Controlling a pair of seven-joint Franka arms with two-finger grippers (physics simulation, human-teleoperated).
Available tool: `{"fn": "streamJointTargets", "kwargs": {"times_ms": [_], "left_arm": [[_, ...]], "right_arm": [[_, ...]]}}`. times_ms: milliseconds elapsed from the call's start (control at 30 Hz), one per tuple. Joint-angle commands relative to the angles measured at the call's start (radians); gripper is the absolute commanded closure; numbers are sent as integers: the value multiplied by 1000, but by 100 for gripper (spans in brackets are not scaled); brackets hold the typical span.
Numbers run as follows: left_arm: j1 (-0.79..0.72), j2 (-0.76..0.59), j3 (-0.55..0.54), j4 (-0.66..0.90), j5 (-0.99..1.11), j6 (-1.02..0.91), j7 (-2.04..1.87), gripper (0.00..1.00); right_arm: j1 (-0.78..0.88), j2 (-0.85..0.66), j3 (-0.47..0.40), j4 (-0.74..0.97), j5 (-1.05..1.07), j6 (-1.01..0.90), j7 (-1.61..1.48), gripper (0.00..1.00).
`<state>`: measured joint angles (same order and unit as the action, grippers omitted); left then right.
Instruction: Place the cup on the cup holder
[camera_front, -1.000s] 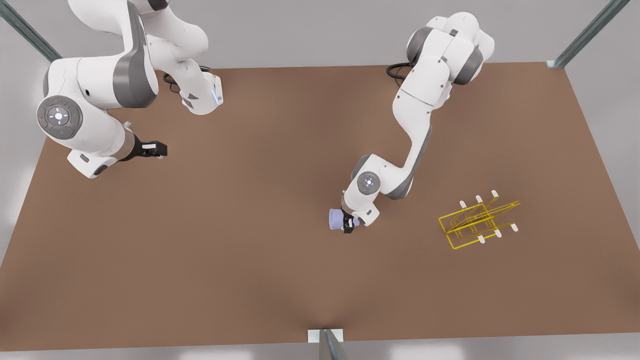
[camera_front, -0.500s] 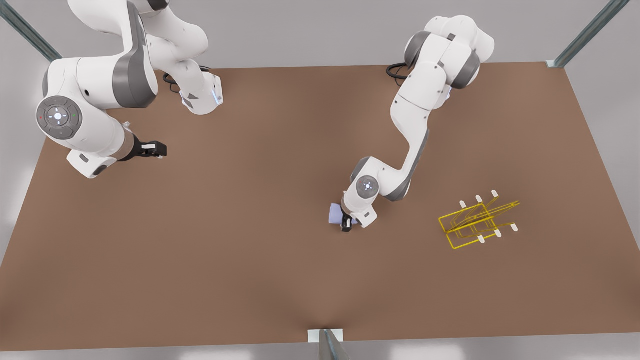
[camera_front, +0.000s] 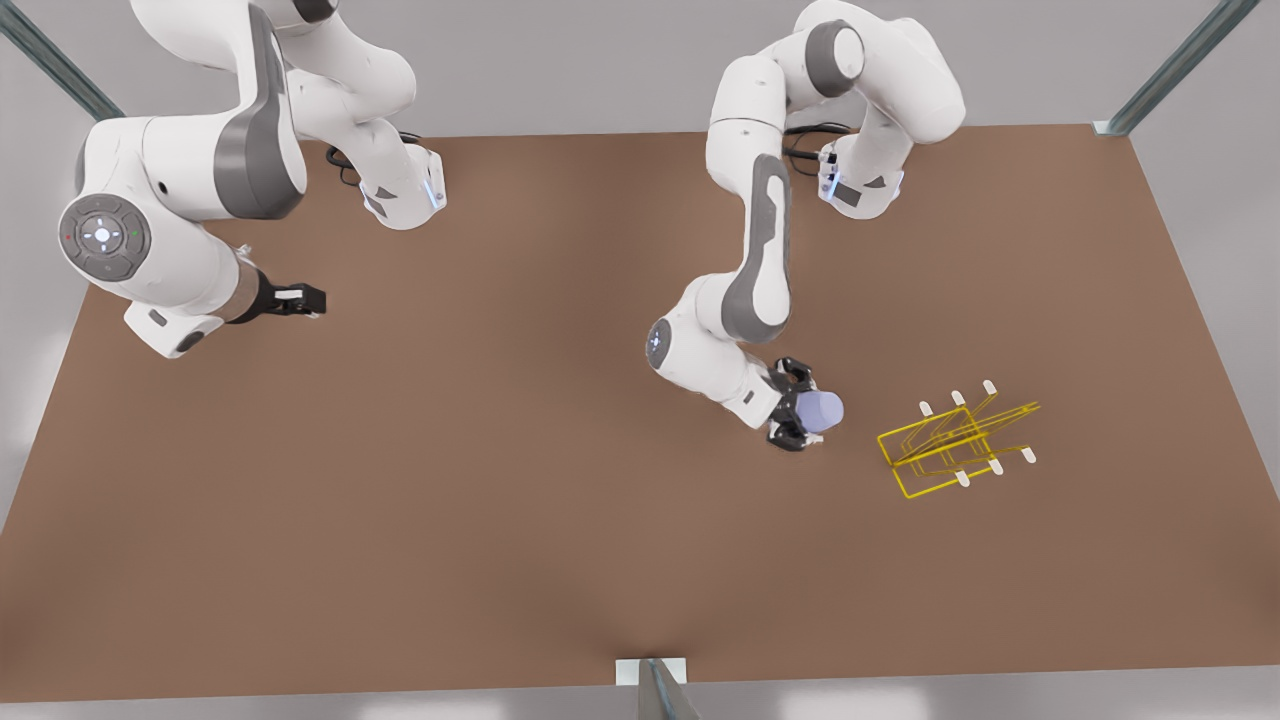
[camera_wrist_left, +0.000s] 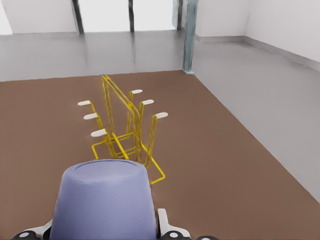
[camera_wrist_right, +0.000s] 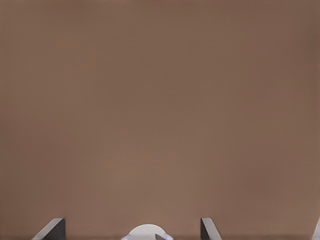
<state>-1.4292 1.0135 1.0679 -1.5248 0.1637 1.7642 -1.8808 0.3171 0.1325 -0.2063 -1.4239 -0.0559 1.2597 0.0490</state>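
Left tool: it grips the cup from both sides, above the brown worktop.
Cup: lavender-blue, held near the cup holder, not touching it.
Cup holder: yellow wire rack with white-tipped pegs, standing on the worktop at the front view's right.
Right tool: waits at the front view's left, fingers parted, holding nothing.
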Motion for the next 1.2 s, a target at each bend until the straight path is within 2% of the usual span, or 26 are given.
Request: {"fn": "streamJointTargets", "kwargs": {"times_ms": [0,67,133,267,333,500,567,600,733,900,1167], "left_arm": [[-65,23,18,-75,152,-146,71,46],[-117,24,30,-181,250,-146,65,46],[-145,53,90,-244,353,-123,66,46],[-112,45,75,-224,307,3,-103,44],[-37,45,1,-179,312,7,-169,42],[65,50,-59,-150,341,14,-189,42],[50,51,-55,-179,344,12,-179,42],[-10,47,-25,-196,338,4,-146,42],[-13,31,-20,-195,341,-9,-141,42],[9,40,23,-190,405,4,-119,42],[85,63,15,-186,415,60,-124,41]], "right_arm": [[2,-1,-1,0,1,0,-21,0],[3,-1,-2,0,1,-2,-21,0],[2,-1,-2,0,1,-2,-21,0],[2,1,-11,0,1,0,-35,0],[3,1,-11,0,1,0,-35,0],[3,1,-11,0,1,0,-35,0],[2,1,-13,0,1,0,-37,0],[3,1,-18,0,1,0,-38,0],[3,2,-21,0,2,0,-46,0],[2,2,-22,0,2,0,-46,0],[3,4,-25,0,2,0,-50,0]]}}
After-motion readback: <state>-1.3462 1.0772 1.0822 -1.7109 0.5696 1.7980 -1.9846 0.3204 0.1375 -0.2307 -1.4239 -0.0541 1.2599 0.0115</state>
